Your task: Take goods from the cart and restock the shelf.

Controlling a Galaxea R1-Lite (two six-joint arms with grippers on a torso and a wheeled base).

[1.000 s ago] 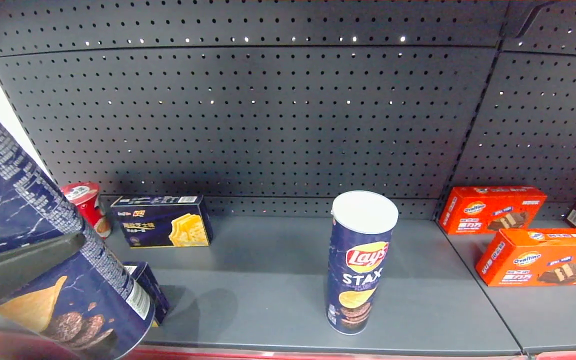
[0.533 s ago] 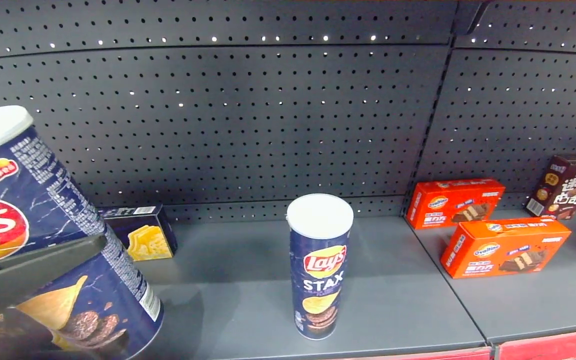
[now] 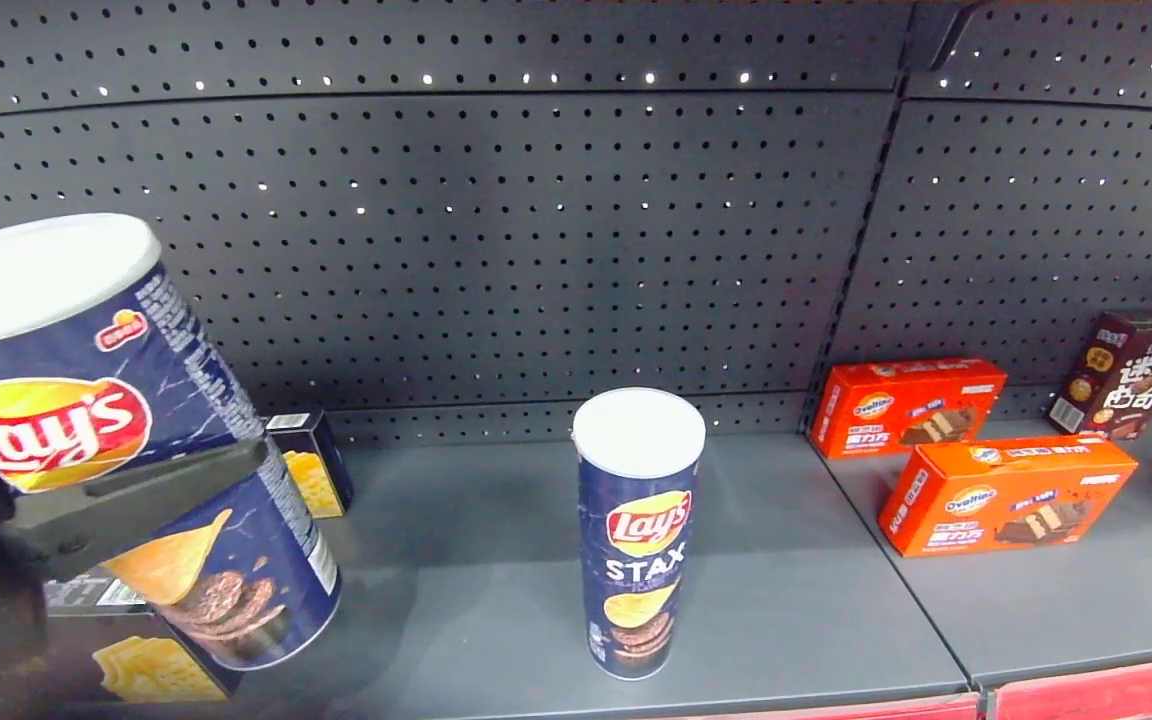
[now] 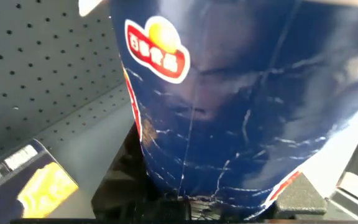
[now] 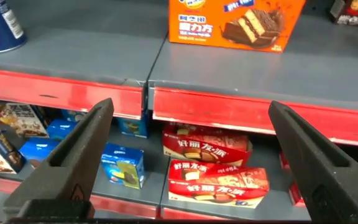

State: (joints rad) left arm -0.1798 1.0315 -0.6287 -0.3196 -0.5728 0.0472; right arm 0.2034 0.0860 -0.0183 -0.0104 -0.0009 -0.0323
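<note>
While tilted, chips can (image 3: 86, 420) clamped between left jaws | right jaws apart

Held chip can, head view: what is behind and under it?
Behind the held chip can, a navy cracker box pokes out, mostly covered. A second navy box lies below it, partly hidden by the can and the left tool.

We see a dark perforated metal back panel (image 3: 536, 250) behind the shelf (image 3: 786, 600). To the right lie a rear orange cardboard box (image 3: 906, 405) and a front orange cardboard box (image 3: 1006, 495), with a brown carton (image 3: 1136, 375) upright farther right. At the left, a dark blue cracker box (image 3: 311, 470) sits near the panel, and below the red front strip (image 5: 241, 112) lie red boxes (image 5: 207, 149) and small blue boxes (image 5: 124, 167).
</note>
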